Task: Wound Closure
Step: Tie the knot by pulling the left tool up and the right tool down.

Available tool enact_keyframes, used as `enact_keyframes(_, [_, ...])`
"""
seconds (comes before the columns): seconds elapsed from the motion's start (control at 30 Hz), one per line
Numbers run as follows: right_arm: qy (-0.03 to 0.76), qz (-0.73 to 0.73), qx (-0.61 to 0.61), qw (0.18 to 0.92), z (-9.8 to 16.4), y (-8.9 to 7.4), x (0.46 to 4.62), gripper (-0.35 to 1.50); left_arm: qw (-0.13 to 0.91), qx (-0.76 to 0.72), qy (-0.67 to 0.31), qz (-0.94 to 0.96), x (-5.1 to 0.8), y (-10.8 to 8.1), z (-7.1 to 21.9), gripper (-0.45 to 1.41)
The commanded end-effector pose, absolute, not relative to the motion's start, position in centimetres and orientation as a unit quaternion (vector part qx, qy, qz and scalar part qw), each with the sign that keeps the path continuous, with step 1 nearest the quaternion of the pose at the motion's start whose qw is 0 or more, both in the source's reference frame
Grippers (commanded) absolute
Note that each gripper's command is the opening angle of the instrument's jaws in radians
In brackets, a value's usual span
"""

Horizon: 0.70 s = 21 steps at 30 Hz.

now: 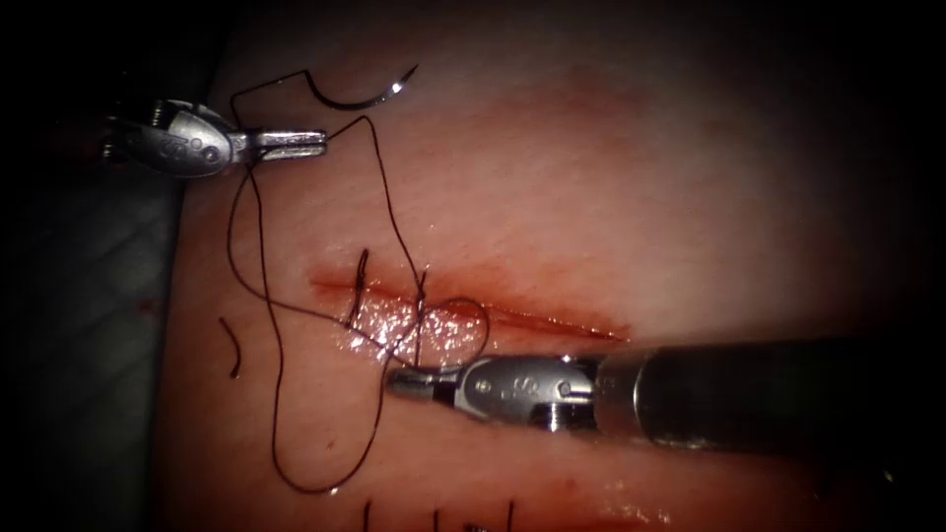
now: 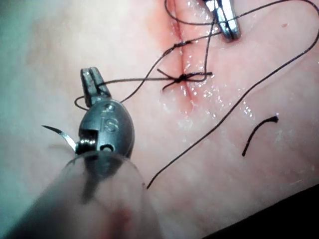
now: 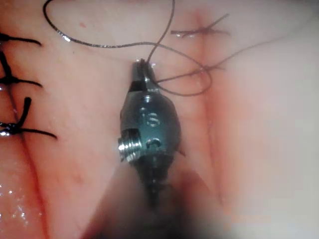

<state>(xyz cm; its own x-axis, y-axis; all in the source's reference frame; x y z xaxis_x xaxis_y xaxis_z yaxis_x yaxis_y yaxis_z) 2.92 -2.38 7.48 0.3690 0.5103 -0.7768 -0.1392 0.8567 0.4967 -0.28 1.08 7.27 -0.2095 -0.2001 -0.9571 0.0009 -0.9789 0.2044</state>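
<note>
The tissue point(image 1: 631, 197) is pale pink and glistening, with a straight red cut point(image 1: 473, 305) running across it and a wet, shiny patch along its left end. Two dark stitches point(image 1: 360, 286) cross the cut there. The needle point(image 1: 360, 97) is a thin steel curve lying free on the tissue, above and to the left of the cut, held by neither tool and not in the tissue. Fine dark thread point(image 1: 266, 296) trails from it, sweeps in a long loop down the left side and comes back toward the cut.

The left tool point(image 1: 313, 144) reaches in level from the left, its slim jaws pressed together on the thread just below the needle; the left wrist view shows the strand crossing its jaws point(image 2: 93, 87). That view also shows a tied knot point(image 2: 183, 77) on the cut and a short cut end of thread point(image 2: 259, 133) lying loose.

The right tool point(image 1: 406, 382) lies just below the cut, tip pointing left, jaws pinched on the thread. The right wrist view shows its tip point(image 3: 141, 69) and a row of black stitches point(image 3: 20, 119) on another cut.
</note>
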Motion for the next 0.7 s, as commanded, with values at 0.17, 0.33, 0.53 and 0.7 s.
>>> enact_keyframes(0.17, [0.547,0.264,0.251,0.754,7.2,-2.7,3.01,-0.35,0.064,0.609,-0.106,-0.783,-0.52,1.4,7.5,-0.45])
enact_keyframes(0.33, [0.550,0.301,0.275,0.729,7.0,-2.7,3.04,-0.35,0.052,0.574,-0.174,-0.798,-0.79,1.8,7.7,-0.45])
enact_keyframes(0.53, [0.503,0.437,0.334,0.667,6.8,-2.8,3.05,-0.35,0.055,0.515,-0.226,-0.825,-1.11,2.2,8.1,-0.45])
enact_keyframes(0.7, [0.510,0.442,0.322,0.664,6.9,-2.8,3.05,-0.35,0.031,0.463,-0.291,-0.837,-1.35,2.6,8.5,-0.45])
